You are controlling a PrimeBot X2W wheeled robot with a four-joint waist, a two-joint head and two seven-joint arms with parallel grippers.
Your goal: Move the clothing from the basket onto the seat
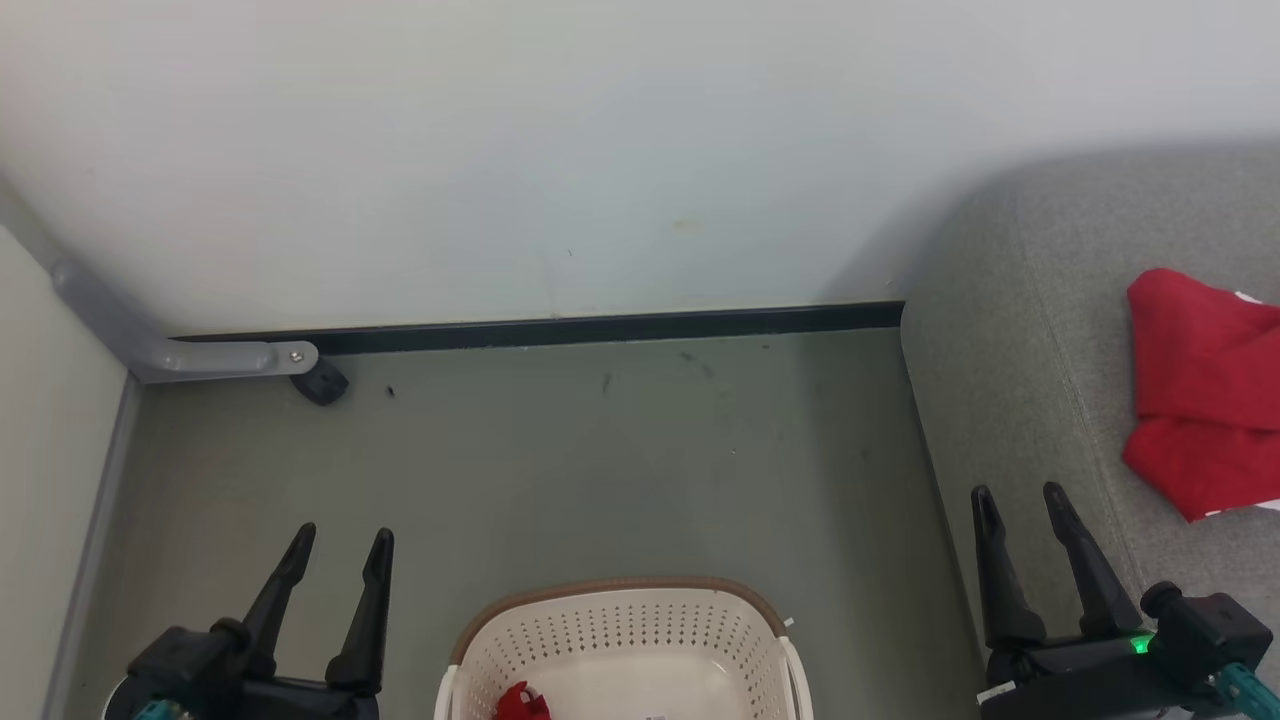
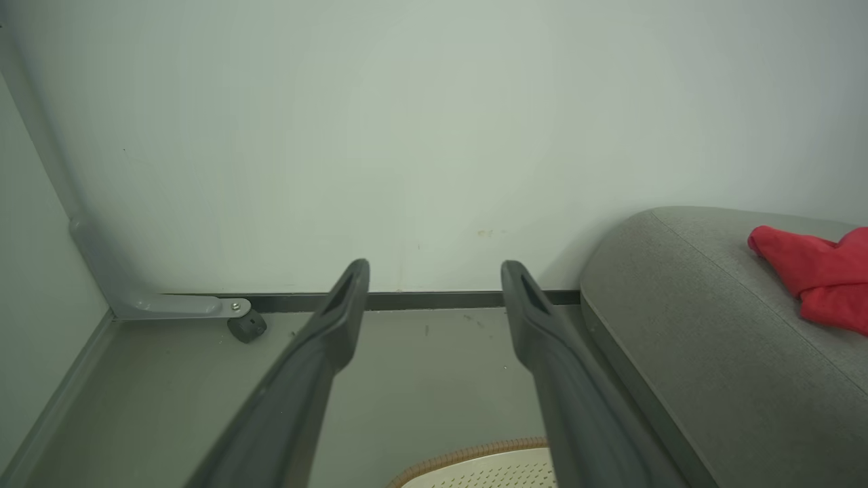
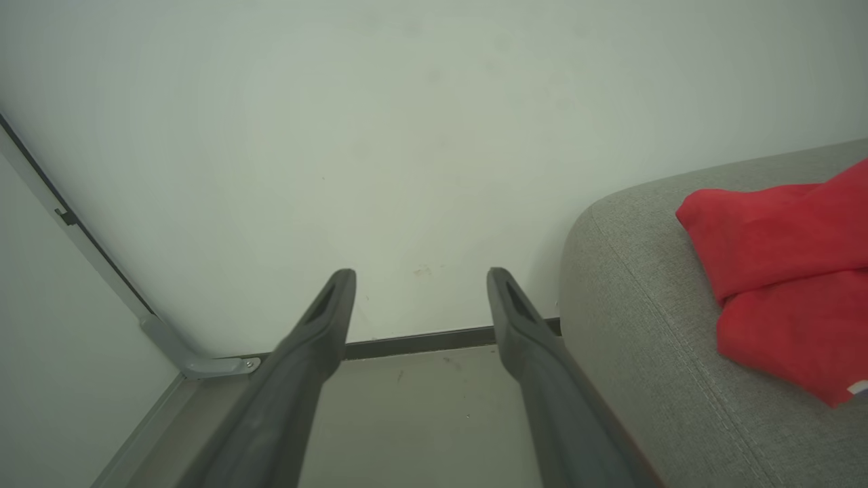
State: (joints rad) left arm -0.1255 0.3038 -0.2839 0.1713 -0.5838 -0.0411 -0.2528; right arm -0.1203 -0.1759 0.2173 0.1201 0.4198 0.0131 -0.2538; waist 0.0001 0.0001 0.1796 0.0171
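One red garment (image 1: pixel 1200 390) lies on the sofa (image 1: pixel 1000 400), cut off at the right edge. A red scrap (image 1: pixel 522 703) sits in the basket (image 1: pixel 620 625), cropped below. The left gripper (image 1: pixel 344 533) and right gripper (image 1: pixel 1018 490) hang parted and empty. A grey bracket (image 1: pixel 200 355) sits in the far corner.

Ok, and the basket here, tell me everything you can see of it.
The basket is rounded, cream-white plastic by its look, its wall pierced with rows of small holes under a brown rim. It stands upright on the grey-green floor, its near part cut off by the head view's bottom edge. A small bunch of red clothing lies inside, towards its left. The open left hand and right hand flank it without touching.
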